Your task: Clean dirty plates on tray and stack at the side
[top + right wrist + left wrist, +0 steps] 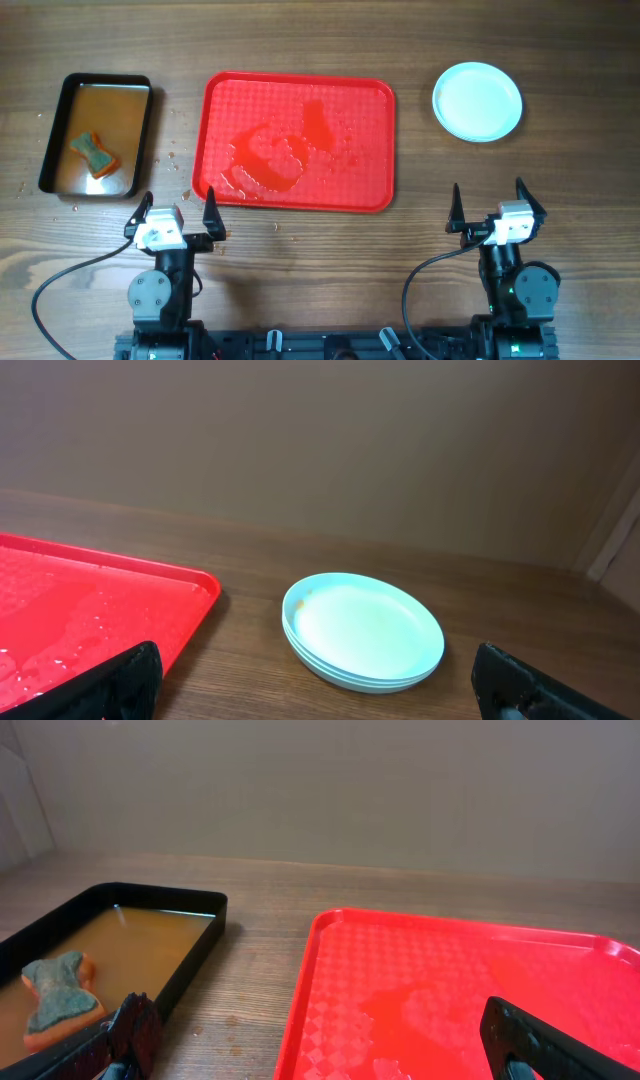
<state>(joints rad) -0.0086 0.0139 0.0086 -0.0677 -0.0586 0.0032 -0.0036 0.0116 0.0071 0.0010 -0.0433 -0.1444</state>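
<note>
The red tray (pixel 298 141) lies at the table's middle, wet with puddles and with no plate on it; it also shows in the left wrist view (pixel 450 990) and the right wrist view (pixel 80 610). The pale mint plates (pixel 477 101) sit in one stack on the wood at the far right, also in the right wrist view (pixel 362 630). My left gripper (pixel 178 215) is open and empty at the tray's near left corner. My right gripper (pixel 495 208) is open and empty, nearer than the stack.
A black pan (pixel 96 134) of brownish water stands at the far left, with an orange and green sponge (pixel 94 154) in it; both show in the left wrist view (pixel 60 995). Water drops lie on the wood between pan and tray.
</note>
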